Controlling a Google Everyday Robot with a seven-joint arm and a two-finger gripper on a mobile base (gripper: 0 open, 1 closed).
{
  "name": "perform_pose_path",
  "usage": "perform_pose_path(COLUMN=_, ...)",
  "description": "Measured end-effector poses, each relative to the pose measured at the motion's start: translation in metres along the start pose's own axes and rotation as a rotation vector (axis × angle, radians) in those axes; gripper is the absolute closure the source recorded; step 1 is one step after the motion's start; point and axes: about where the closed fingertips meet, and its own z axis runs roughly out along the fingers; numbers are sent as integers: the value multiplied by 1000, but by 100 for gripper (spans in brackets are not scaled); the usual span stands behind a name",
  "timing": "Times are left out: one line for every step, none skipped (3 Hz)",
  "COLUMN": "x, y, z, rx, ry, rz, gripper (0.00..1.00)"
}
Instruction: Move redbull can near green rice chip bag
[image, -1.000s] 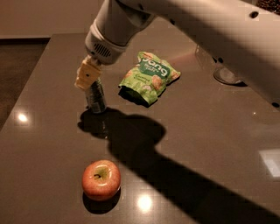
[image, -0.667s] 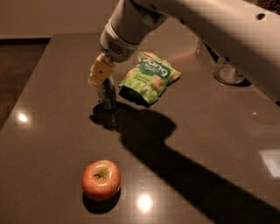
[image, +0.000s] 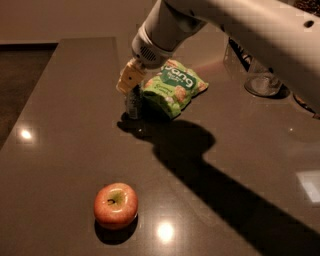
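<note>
The redbull can (image: 133, 105) is a slim dark silver can standing upright on the dark table, just left of the green rice chip bag (image: 173, 88). The bag lies flat, with white lettering and pale chip pictures. My gripper (image: 130, 82) with its yellow fingers comes down from the upper right and is opening around the can's top. The can's upper part is hidden by the fingers. The can's base is at or just above the tabletop.
A red apple (image: 115, 205) sits near the table's front left. A glass object (image: 262, 80) stands at the back right. The table's left edge (image: 30, 100) runs diagonally, with dark floor beyond. My arm's shadow crosses the table's middle.
My gripper has carried the can to the right and toward the back, from well left of the bag to right beside it.
</note>
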Motion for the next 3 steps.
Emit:
perform_pose_path(x=-1, y=2, z=1, rx=-3, ry=0, rz=-4, gripper=12)
perform_pose_path(x=-2, y=3, z=1, rx=-4, ry=1, rz=-6, gripper=0)
perform_pose_path(x=-2, y=3, z=1, rx=-4, ry=1, rz=-6, gripper=0)
